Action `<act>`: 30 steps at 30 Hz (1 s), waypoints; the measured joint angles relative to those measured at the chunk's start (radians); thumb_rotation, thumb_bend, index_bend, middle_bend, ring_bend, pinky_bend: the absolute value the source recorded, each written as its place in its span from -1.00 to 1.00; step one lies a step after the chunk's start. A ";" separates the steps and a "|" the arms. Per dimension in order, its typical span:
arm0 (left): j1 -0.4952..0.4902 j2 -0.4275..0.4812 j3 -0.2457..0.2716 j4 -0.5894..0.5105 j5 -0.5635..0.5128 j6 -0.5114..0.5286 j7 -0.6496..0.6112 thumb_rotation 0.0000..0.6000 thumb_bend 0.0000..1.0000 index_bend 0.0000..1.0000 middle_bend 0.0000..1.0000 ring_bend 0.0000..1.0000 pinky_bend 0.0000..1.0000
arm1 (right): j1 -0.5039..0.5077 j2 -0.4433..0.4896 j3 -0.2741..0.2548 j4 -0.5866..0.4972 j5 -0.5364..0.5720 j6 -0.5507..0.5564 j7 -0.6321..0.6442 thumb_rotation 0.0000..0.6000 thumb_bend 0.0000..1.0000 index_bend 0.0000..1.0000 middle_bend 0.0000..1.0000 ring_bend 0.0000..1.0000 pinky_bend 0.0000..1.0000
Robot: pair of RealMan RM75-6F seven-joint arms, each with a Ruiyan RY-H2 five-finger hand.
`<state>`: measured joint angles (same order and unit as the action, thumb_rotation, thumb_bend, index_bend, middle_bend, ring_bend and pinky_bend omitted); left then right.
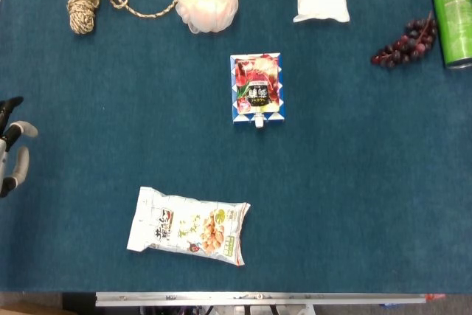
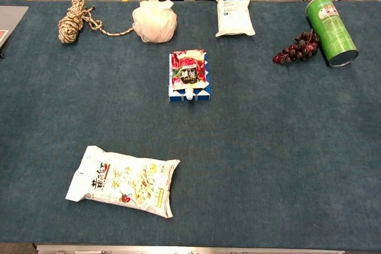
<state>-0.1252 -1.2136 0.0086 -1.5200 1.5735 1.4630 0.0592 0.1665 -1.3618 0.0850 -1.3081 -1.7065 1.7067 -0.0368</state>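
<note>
Snack bag [image 1: 189, 226] flat, left hand [image 1: 10, 154] apart, fingers spread

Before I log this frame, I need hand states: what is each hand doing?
Left hand: open, fingers apart, holding nothing, at the table's left edge.
Right hand: not in either view.
</note>
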 measured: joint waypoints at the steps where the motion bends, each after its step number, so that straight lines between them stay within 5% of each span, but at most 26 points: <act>1: 0.000 0.000 0.000 0.000 0.000 0.001 0.000 1.00 0.09 -0.18 -0.69 -0.68 -0.08 | 0.000 0.000 0.000 0.000 0.000 -0.001 0.002 1.00 1.00 -1.00 -1.00 -0.68 0.83; 11: 0.001 0.002 -0.001 -0.001 -0.002 0.001 -0.002 1.00 0.09 -0.18 -0.69 -0.68 -0.08 | 0.013 0.008 -0.022 -0.007 -0.023 -0.014 0.133 1.00 1.00 -1.00 -1.00 -0.68 0.86; 30: 0.004 0.016 -0.008 -0.012 -0.005 0.012 -0.023 1.00 0.09 -0.18 -0.69 -0.68 -0.08 | 0.207 0.046 -0.151 -0.121 -0.230 -0.091 0.939 1.00 1.00 -1.00 -1.00 -0.64 0.91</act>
<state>-0.1213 -1.1975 0.0006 -1.5319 1.5684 1.4751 0.0364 0.3735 -1.3158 -0.0658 -1.4295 -1.9369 1.6152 0.9021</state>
